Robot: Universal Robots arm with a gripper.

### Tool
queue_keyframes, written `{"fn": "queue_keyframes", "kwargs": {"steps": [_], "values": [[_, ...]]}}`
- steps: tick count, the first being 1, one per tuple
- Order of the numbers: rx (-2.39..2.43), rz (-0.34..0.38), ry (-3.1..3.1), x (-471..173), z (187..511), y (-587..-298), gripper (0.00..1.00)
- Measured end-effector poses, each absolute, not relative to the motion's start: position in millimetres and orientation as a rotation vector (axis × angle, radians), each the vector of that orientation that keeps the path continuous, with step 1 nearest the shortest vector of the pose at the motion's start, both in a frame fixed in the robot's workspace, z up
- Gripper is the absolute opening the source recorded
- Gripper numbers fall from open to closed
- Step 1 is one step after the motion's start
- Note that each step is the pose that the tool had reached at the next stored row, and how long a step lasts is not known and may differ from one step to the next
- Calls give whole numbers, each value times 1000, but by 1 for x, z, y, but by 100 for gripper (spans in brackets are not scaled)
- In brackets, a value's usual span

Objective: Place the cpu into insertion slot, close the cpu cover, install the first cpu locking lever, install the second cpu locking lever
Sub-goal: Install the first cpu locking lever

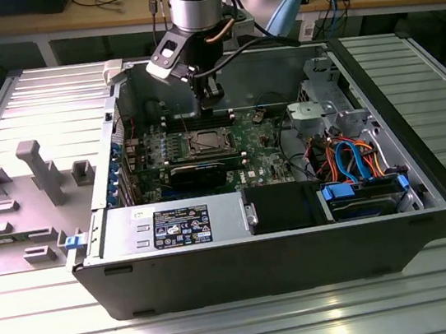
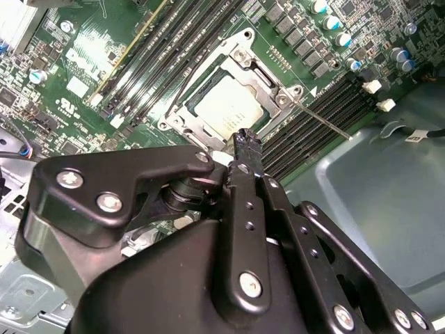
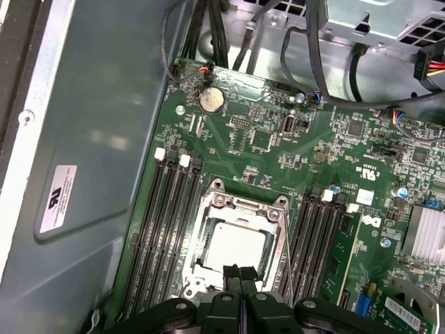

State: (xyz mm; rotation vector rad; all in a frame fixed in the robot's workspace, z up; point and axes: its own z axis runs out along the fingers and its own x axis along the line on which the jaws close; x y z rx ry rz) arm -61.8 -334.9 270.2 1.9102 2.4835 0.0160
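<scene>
Over the board, at 12 o'clock of the slot (image 1: 205, 143) in the exterior view, the gripper (image 1: 212, 99) hung inside the open case (image 1: 425, 188), claw tips pressed together w/ nothing between them. A long black card (image 1: 199, 171) lay at the slot's 6 o'clock.

Status, per both wrist views:
- The cpu (image 3: 236, 249) sat in the slot, metal top up.
- The cover (image 3: 241, 204) lay flat over it, the cpu showing through its window.
- One lever (image 2: 324, 120), a thin rod, stood out across the memory slots (image 2: 327, 104) and appeared unlatched.

Step in hand, by judgement: first lever install; cpu placement and cover closing look done. The closed tips sat at the socket's edge, approx. beside the cover; contact could not be told. This step calls for the tips to bear on the rod w/o slipping off and to keep clear of the memory slots.
</scene>
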Motion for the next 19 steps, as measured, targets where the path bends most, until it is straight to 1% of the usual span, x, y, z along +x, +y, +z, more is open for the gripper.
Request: {"fn": "queue_keyframes", "kwargs": {"steps": [19], "values": [[1840,16,2536,-62,270,-335,11]]}}
